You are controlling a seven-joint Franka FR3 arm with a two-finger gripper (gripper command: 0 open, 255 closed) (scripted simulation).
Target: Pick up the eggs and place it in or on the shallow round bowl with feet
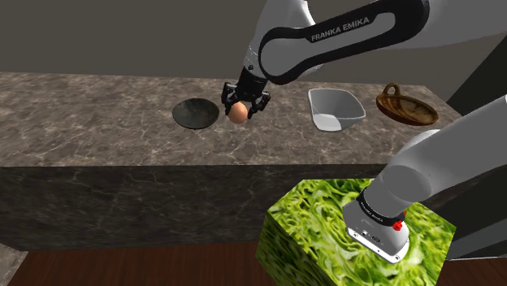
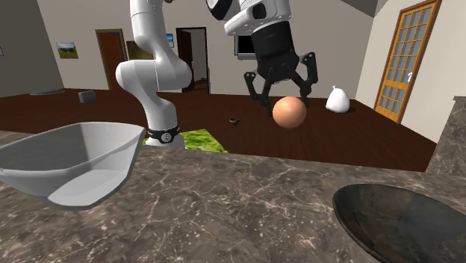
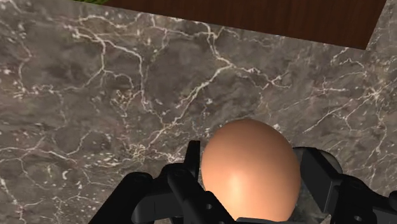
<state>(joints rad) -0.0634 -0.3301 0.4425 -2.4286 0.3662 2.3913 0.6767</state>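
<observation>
Tan egg (image 1: pixel 236 114) is clasped between the fingers of the gripper (image 1: pixel 238 106), held in the air above the marble surface (image 1: pixel 97 106), near the dark bowl (image 1: pixel 196 113) and to its right in the shoulder view. Pickup looks done; carrying it over the bowl and releasing remain.

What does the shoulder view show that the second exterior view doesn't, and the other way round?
Shoulder view, of the two: a brown handled basket. Second exterior view: a paned door and a white sack on the floor. Both: the gripper clasping the egg above the marble counter, the dark bowl, the white bowl.
</observation>
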